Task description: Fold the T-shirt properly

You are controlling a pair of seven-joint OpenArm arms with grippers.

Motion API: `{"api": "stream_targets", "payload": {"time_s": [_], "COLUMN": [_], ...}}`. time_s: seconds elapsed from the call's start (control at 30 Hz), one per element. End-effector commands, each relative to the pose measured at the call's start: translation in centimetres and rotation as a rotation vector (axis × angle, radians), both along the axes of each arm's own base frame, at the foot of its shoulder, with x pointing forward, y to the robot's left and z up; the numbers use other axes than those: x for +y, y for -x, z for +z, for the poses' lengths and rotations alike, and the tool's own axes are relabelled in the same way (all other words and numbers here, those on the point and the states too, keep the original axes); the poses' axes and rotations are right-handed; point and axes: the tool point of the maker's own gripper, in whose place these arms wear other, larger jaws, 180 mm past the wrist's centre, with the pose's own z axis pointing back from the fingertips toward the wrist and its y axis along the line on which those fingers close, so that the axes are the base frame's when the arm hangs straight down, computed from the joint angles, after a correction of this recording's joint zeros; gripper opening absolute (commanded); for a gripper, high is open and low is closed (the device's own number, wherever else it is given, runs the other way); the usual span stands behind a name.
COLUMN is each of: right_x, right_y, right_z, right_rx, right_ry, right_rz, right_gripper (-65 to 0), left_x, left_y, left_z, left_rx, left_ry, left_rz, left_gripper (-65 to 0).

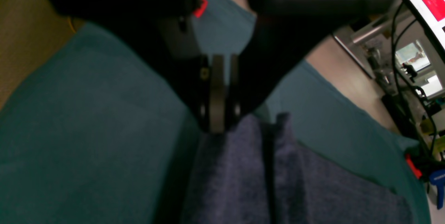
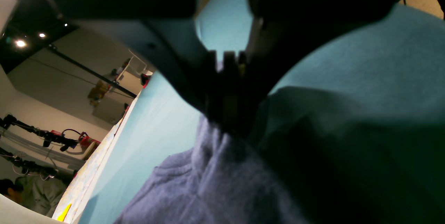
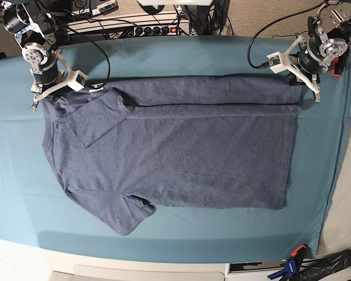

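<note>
In the left wrist view, the left tool (image 1: 219, 126) has its two jaws pressed together, and the edge of the T-shirt (image 1: 278, 182) is pinched between them. The blue-grey cloth hangs down from the tips and spreads below them over the teal table cloth (image 1: 87, 130).

In the right wrist view, the right tool (image 2: 226, 126) is also closed, with bunched fabric of the T-shirt (image 2: 208, 182) caught at its tips. The shirt falls below the tool, and the teal table cloth (image 2: 160, 123) lies beside it.

In the base view, the T-shirt (image 3: 181, 152) lies flat on the surface (image 3: 164, 234), plain side up. The left tool (image 3: 301, 85) holds its far shoulder, and the right tool (image 3: 47, 96) holds the far hem corner. Between the two tools the far edge is folded over in a narrow strip.
</note>
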Motion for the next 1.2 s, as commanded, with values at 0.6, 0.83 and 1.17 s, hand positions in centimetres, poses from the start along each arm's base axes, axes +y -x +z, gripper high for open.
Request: {"api": "stream_targets", "payload": {"time_s": [0.6,0.83,1.17], "right_x": [0.1,0.9,0.3], "right_y": [0.3,2.0,3.2], "right_z": [1.3,1.2,0.7], "right_rx": [-0.021,0.003,0.036], "right_ry": [0.036,0.052,0.076], "right_rz": [0.013,0.031,0.010], "right_gripper": [-65.0,-65.0,-65.0], "left_x": [-0.2,-0.1,1.2], "left_y": [-0.2,0.2,2.8], "left_z": [1.3,1.2,0.3], "left_rx": [-0.001,0.020,0.092], "left_ry": [0.013,0.014,-0.051], "left_rz": [0.031,0.050,0.025], "left_gripper": [-65.0,-65.0,-65.0]}}
